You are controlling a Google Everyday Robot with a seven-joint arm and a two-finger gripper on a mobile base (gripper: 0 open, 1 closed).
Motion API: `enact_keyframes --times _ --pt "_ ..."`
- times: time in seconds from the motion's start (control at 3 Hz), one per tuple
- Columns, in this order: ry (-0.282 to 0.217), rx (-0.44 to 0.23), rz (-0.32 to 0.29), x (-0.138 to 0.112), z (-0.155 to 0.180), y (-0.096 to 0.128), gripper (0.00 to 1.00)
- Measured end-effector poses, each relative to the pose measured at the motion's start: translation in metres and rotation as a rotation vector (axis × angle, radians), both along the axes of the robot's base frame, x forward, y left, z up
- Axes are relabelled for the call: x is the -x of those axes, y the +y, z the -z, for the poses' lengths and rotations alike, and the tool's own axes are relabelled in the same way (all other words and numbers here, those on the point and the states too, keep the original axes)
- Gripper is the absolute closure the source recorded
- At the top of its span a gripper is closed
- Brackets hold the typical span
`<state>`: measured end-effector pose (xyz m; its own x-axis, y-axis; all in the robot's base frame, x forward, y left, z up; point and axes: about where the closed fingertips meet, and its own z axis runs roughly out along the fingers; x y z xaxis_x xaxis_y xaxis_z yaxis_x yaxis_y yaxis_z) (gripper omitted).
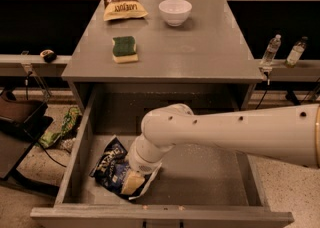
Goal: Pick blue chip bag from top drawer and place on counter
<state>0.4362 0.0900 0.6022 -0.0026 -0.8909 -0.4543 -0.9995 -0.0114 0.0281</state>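
Grey drawer: bag beneath end effector

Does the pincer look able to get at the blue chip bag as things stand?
Probably yes: the pincer is down in the open top drawer, right at the blue chip bag, with nothing between them.

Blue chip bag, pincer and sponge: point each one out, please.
blue chip bag (111,167), camera view, its dark printed face.
pincer (131,182), camera view, its tip, on the bag in the top drawer (205,182).
sponge (123,45), camera view, its green top, on the counter (200,47).
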Motion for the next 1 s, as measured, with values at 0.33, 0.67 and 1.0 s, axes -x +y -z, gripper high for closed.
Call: enact_keyframes --times 0.33,0.67,1.0 --pt "-0.114 0.016 -0.029 -0.006 -0.042 0.002 0.88" --pt "-0.280 0.081 -0.023 -0.033 -0.131 -0.019 1.00" --pt "-0.368 0.173 0.020 -0.075 -0.208 -0.048 1.00"
